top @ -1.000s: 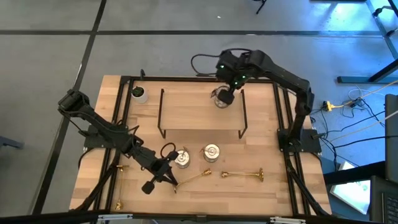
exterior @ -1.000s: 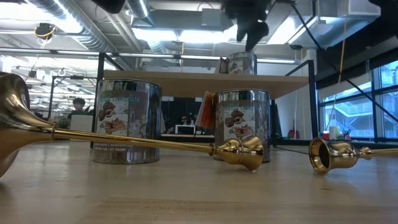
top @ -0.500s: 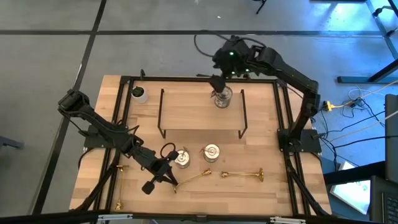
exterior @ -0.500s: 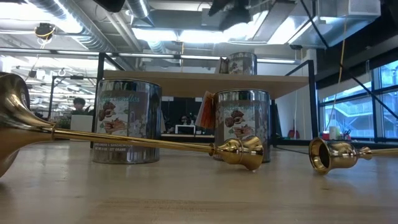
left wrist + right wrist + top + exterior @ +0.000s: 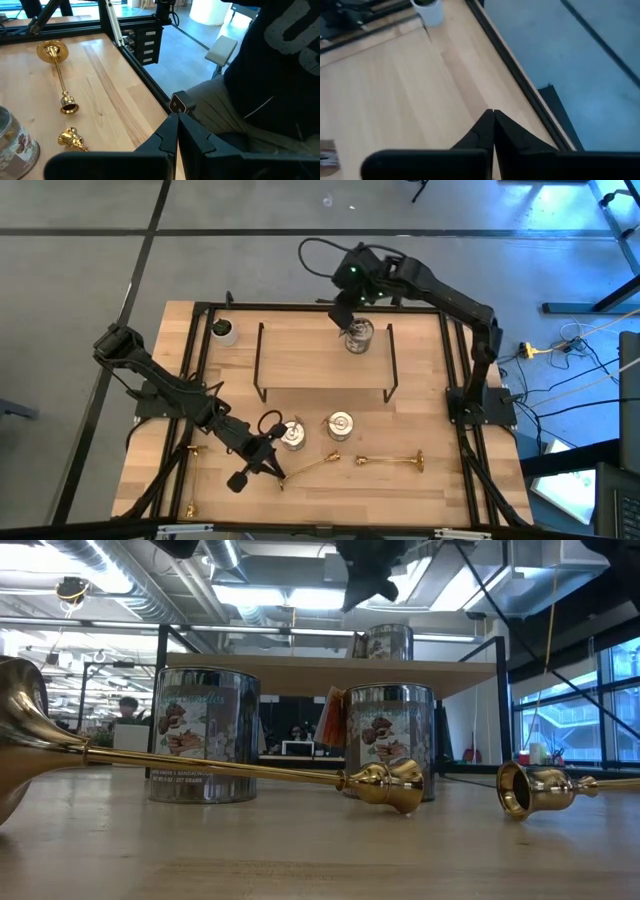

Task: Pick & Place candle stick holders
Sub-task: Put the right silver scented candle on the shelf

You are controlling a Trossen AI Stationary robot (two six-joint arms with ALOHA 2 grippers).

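A small white pot with a green plant [image 5: 223, 331] is standing at the table's far left corner, beside the black wire rack [image 5: 262, 363].

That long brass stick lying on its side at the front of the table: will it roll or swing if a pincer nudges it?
Probably. The brass stick lies flat on bare wood, so its slim round stem would likely roll. Its flared ends differ in width, so it may curve rather than roll straight. The polished metal looks slippery and rigid; grasping mid-stem seems safest.
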